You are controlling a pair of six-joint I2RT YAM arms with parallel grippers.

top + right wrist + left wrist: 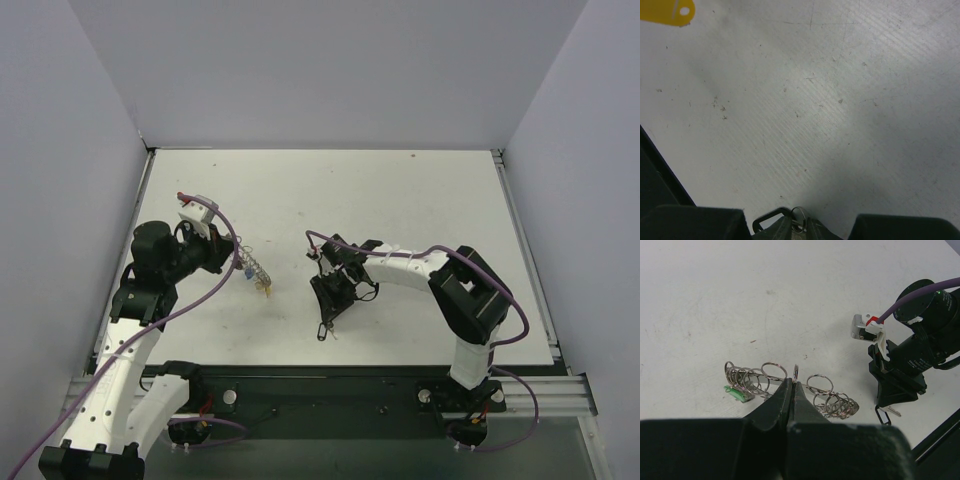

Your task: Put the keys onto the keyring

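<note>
Left arm pose: rises from its base at the near-left edge, folds back at the elbow and turns its wrist toward the middle of the white tabletop.
Left jaws: the left gripper is clenched on one loop of the silvery metal keyring with its bumpy, chain-like rim.
Keyring position: held at the left fingertips, left of table centre, with its wire loops fanned out to both sides (its round outline cannot be read in the wrist view).
Keys at the keyring: a small green plastic key head lies at the end of the loops. A small yellow plastic key head shows at the end toward the arm bases in the overhead view. Whether either is threaded on cannot be told.
Right arm pose: reaches from the near-right base leftward across the table, with its wrist pitched down and the right gripper near the surface, apart from the keyring.
Right jaws: still slightly open, closing on the small wire ring of a black-headed metal key.
Hidden or cut off: both wrist cameras crop their own fingers at the bottom edge. Part of the black-headed key is covered by the right fingers in the right wrist view.
Hard to make out: the key blades are too small to resolve from overhead.
</note>
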